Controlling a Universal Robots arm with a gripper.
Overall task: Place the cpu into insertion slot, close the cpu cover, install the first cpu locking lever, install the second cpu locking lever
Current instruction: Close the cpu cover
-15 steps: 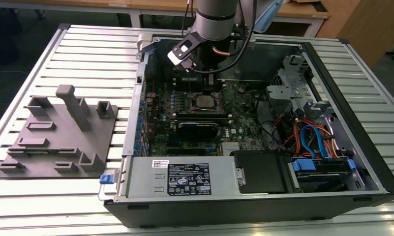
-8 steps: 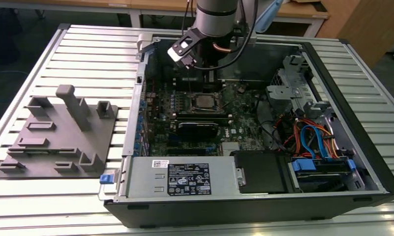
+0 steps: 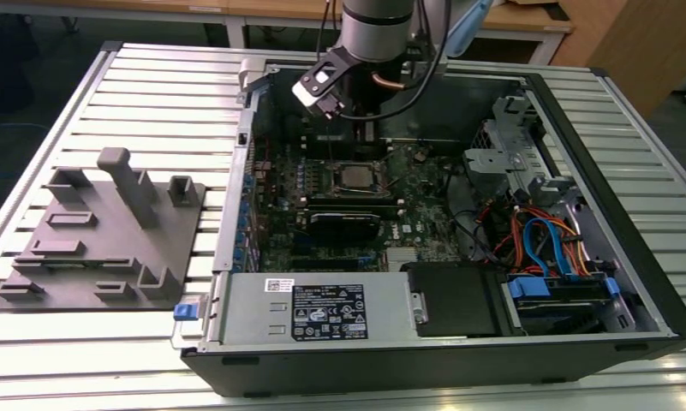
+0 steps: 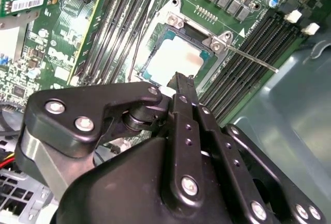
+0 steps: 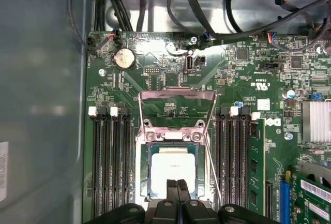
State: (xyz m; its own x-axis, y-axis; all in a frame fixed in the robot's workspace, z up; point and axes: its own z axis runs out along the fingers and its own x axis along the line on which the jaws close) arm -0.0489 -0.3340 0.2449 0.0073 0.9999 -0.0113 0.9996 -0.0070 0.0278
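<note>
Gripper (image 5: 177, 183) clenched on nothing, poised over the seated cpu (image 5: 173, 163).

Nearest in the exterior view, a labelled power supply (image 3: 308, 312), with a grey fixture (image 3: 103, 231) at the exterior view's left. Further in, on the green board (image 5: 155, 74), a thin lever (image 4: 253, 60) angled out across memory slots (image 4: 269, 35) beside the slot (image 5: 143, 169). Cpu lying flat in that slot, shut jaws over one edge; touching or not, cannot tell. Cover (image 5: 177, 94) flipped open, away from the gripper, toward the cables (image 5: 207, 6).

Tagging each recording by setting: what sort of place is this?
Probably a robotics lab or workshop: an opened computer case lies on a slotted aluminium table, beside a grey fixture plate, with wooden furniture behind.
</note>
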